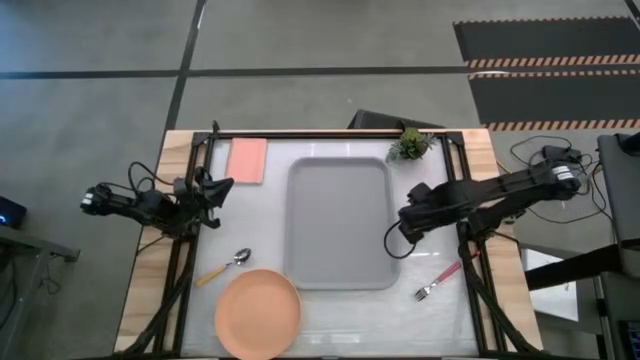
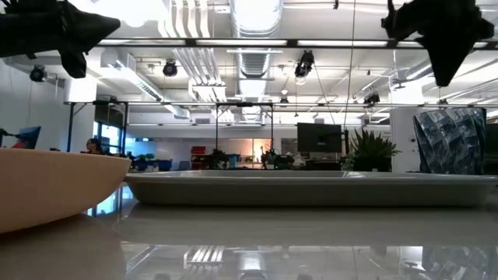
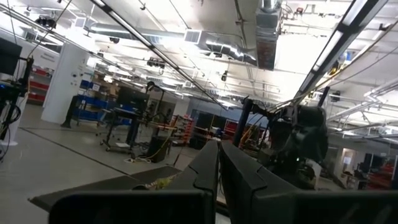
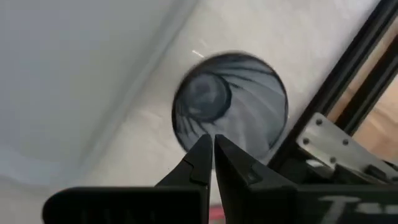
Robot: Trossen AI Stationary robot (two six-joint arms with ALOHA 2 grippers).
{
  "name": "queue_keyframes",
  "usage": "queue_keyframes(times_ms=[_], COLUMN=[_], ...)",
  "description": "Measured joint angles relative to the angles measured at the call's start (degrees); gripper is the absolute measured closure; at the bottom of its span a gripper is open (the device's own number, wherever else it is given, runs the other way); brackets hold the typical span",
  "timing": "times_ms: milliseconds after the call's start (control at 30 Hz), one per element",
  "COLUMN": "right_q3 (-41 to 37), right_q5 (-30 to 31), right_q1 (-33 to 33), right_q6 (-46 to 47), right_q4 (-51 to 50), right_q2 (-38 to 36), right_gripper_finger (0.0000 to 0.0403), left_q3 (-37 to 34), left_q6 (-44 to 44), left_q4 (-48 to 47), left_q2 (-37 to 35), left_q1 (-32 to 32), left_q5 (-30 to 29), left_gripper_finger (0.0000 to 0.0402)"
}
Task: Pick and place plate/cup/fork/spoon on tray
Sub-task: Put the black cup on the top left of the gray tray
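The light grey tray (image 1: 335, 222) lies mid-table. The salmon plate (image 1: 258, 312) rests flat at the near edge, left of the tray; its rim shows in the low view (image 2: 47, 187). The spoon (image 1: 225, 267) lies just beyond the plate. The fork (image 1: 438, 281) lies right of the tray's near corner. The dark translucent cup (image 4: 230, 102) stands upright on the table by the tray's right rim and also shows in the low view (image 2: 450, 141). My right gripper (image 4: 213, 140) is shut and hangs above the cup, clear of it (image 2: 447, 74). My left gripper (image 3: 219, 144) is shut and raised at the table's left (image 1: 222, 188).
A pink rectangular pad (image 1: 248, 160) lies at the far left beside the tray. A small green potted plant (image 1: 410, 143) stands at the far right corner. Black frame rails (image 1: 470, 250) run along the table's sides, one close to the cup.
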Motion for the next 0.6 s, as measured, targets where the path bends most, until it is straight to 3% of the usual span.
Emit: queue_keyframes(times_ms=[400, 600], right_q3=[-2.5, -5.1], right_q5=[0.6, -0.3], right_q1=[-0.1, -0.3], right_q6=[-0.6, -0.1], right_q4=[2.6, 9.5], right_q2=[-0.7, -1.7], right_gripper_finger=[0.0389, 0.0336], left_q3=[0.0, 0.0], left_q6=[0.0, 0.0], left_q4=[0.0, -0.1], left_q2=[0.2, 0.2], left_q1=[0.0, 0.0], left_q5=[0.0, 0.0], left_gripper_finger=[0.0402, 0.0402])
